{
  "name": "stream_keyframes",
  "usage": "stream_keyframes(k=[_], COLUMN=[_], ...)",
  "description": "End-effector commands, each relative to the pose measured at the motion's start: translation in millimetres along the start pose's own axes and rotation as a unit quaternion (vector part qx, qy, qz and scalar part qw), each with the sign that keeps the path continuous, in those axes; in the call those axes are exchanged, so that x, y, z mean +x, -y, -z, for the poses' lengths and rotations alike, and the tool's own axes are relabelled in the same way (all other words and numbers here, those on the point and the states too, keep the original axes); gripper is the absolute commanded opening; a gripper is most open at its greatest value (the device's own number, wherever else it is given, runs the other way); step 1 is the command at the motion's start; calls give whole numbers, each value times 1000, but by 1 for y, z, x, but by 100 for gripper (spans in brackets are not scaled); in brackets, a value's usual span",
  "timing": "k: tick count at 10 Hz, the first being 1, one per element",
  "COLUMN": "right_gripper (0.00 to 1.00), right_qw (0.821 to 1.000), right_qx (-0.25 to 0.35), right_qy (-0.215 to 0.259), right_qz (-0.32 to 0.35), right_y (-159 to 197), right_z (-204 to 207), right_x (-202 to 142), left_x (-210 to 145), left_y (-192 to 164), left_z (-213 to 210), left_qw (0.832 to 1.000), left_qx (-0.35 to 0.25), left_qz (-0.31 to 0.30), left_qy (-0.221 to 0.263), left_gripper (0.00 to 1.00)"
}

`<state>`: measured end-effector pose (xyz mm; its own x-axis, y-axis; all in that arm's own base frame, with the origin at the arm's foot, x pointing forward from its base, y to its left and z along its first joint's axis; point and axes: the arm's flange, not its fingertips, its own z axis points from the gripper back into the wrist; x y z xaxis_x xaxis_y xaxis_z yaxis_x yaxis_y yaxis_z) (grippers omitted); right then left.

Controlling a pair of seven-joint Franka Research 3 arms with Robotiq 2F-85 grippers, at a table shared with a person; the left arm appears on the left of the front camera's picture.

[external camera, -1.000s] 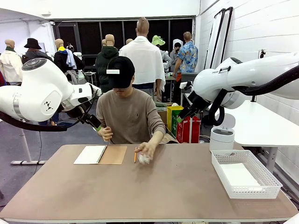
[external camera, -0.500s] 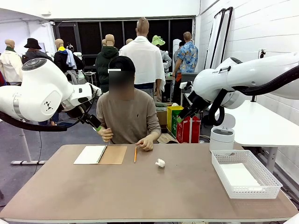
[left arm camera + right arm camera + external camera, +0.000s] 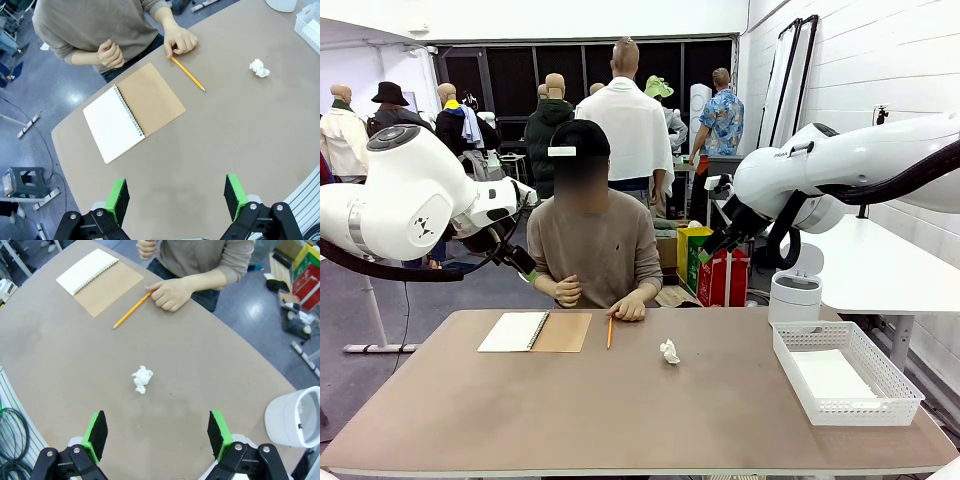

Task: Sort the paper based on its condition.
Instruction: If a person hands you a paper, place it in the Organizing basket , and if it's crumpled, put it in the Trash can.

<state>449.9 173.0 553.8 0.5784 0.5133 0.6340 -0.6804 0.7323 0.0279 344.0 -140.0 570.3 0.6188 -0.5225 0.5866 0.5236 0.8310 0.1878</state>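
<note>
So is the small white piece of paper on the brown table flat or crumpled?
Crumpled: the small white piece of paper is a lumpy wad, loose on the brown table, no hand or gripper touching.

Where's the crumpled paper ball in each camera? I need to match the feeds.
Front view: crumpled paper ball mid-table, right of the pencil.
Left wrist view: upper right, past the pencil's tip.
Right wrist view: centre, below the pencil.
Shared landmark: the pencil by the person's hand.

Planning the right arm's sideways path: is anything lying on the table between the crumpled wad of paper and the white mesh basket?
No. In the front view, only bare brown tabletop lies between the small crumpled white paper wad and the white mesh plastic basket.
</note>
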Motion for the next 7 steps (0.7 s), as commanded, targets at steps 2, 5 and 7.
stream_keyframes(k=[2,5,7], right_gripper=[100,100,100], right_qw=[1000,998,995], right_qx=[0,-29,-31], right_qy=[0,-56,-80], right_qz=[0,-31,-43], right_y=[0,-10,-17], right_z=[0,39,70], right_x=[0,22,28], left_x=[0,0,0], left_y=[0,0,0], left_z=[0,0,0], left_qw=[1000,1000,1000], left_qx=[0,0,0], left_qz=[-1,-1,-1], left_qy=[0,0,0], left_gripper=[100,100,100])
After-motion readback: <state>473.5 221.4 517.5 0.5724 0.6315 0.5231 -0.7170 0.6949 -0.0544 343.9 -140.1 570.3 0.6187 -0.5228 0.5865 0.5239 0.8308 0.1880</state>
